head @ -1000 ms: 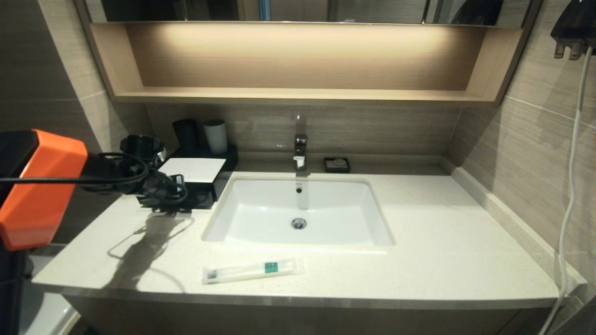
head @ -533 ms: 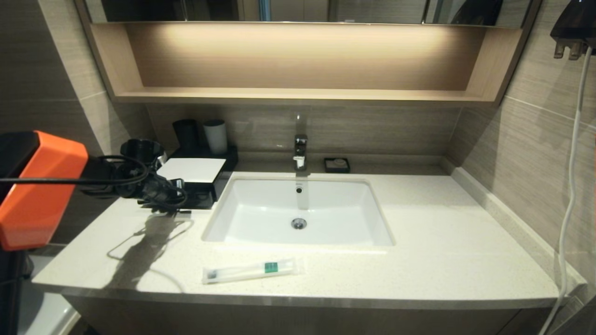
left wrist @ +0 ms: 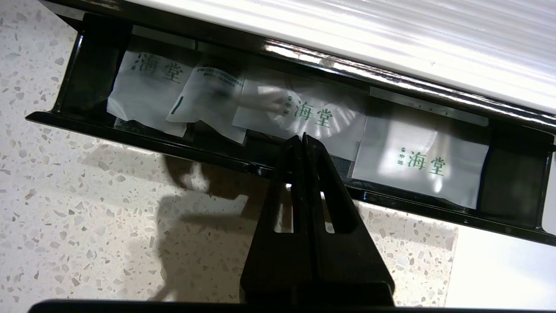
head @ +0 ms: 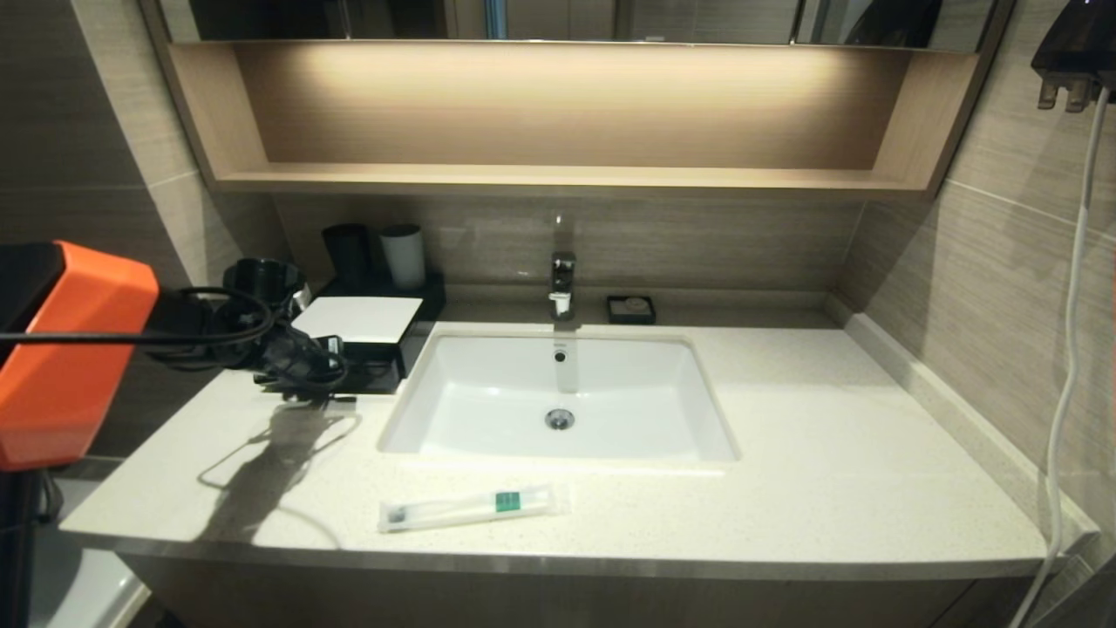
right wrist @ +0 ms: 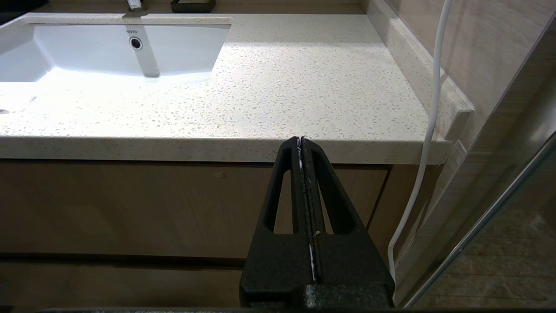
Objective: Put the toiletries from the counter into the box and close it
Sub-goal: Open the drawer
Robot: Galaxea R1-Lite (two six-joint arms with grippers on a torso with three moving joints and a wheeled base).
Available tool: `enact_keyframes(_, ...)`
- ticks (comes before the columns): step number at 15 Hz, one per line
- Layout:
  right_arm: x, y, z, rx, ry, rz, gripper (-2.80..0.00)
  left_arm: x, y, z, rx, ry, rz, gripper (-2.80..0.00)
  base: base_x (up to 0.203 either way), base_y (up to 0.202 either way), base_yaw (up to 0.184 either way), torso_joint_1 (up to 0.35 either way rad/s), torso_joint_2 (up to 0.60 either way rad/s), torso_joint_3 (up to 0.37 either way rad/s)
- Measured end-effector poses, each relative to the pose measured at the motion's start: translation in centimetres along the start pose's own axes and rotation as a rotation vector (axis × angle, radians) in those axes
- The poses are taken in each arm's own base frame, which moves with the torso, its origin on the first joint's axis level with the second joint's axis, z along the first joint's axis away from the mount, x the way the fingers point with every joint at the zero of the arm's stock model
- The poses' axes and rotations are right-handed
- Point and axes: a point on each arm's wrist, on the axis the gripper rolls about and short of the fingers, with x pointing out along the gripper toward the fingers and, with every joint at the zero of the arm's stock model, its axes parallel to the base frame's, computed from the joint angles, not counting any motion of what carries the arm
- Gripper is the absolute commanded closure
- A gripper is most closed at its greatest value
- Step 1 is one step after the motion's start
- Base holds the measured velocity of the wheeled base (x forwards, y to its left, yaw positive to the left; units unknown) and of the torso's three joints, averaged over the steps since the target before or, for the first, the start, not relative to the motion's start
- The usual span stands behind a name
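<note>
The toothbrush packet (head: 471, 508), clear with a green label, lies on the counter (head: 828, 471) in front of the basin (head: 558, 392). The black box with its white top (head: 357, 318) stands at the back left. In the left wrist view its drawer (left wrist: 130, 137) is pulled partly out and holds several white sachets (left wrist: 417, 165). My left gripper (head: 342, 397) is shut and empty, its tips (left wrist: 302, 137) reaching over the drawer's front wall. My right gripper (right wrist: 300, 139) is shut and empty, parked above the counter's front right edge, out of the head view.
A black cup (head: 349, 249) and a grey cup (head: 403, 253) stand behind the box. The faucet (head: 563, 283) and a small black soap dish (head: 631, 308) are behind the basin. A white cable (head: 1068, 366) hangs along the right wall. A wooden shelf (head: 558, 179) runs above.
My left arm has shifted slightly to the left at the drawer front. The toothbrush packet has not moved.
</note>
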Motion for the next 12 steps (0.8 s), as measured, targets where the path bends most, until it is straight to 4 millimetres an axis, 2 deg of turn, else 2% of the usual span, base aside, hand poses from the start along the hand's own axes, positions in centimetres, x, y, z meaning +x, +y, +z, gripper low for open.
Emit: enact_keyframes(12, 0.00, 0.00, 0.00, 0.000, 0.000, 0.000, 0.00, -0.98, 0.60, -0.18, 0.000, 0.058, 0.015, 0.00, 0.000, 0.000, 0.000, 0.000, 0.00, 0.000)
